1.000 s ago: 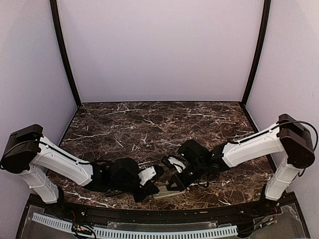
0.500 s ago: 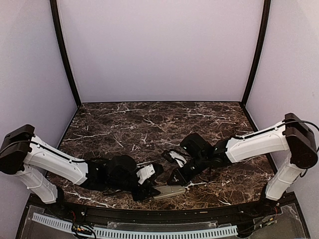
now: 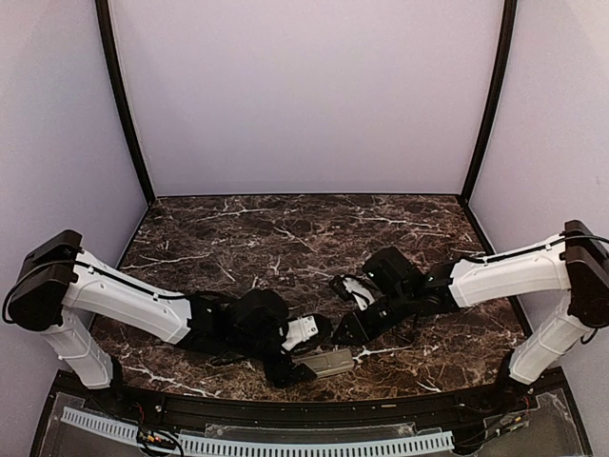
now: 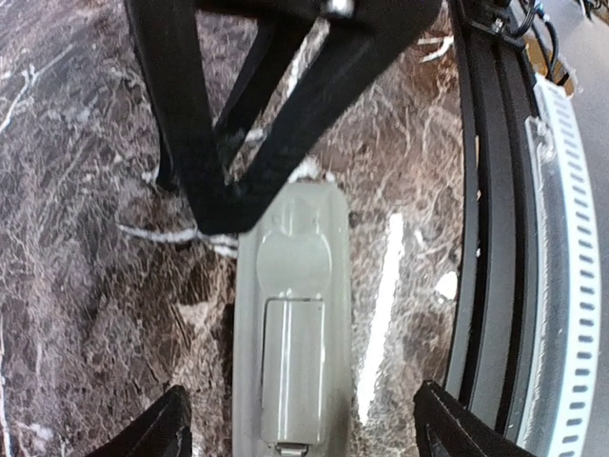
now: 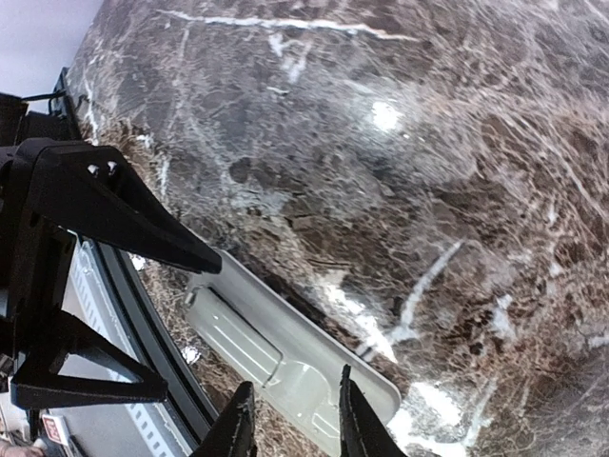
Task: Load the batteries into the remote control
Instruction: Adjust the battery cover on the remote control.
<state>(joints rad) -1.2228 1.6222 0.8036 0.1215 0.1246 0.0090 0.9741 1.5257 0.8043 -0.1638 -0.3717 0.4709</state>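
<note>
The remote control lies flat on the marble near the table's front edge, its greyish back and shut cover facing up; it also shows as remote and remote. My left gripper is open wide, one finger on each side of the remote with a gap to both. My right gripper hangs just over the remote's rounded end, open by a narrow gap with nothing in it. From above, the left gripper and right gripper meet over the remote. No batteries are in view.
The dark marble table ends at a black front rail, with a white slotted strip beyond it, right beside the remote. Lilac walls close the back and sides.
My left jaws have spread wide from nearly shut. The right jaws have parted a little and that arm has drawn back to the right. The remote has stayed on the table.
</note>
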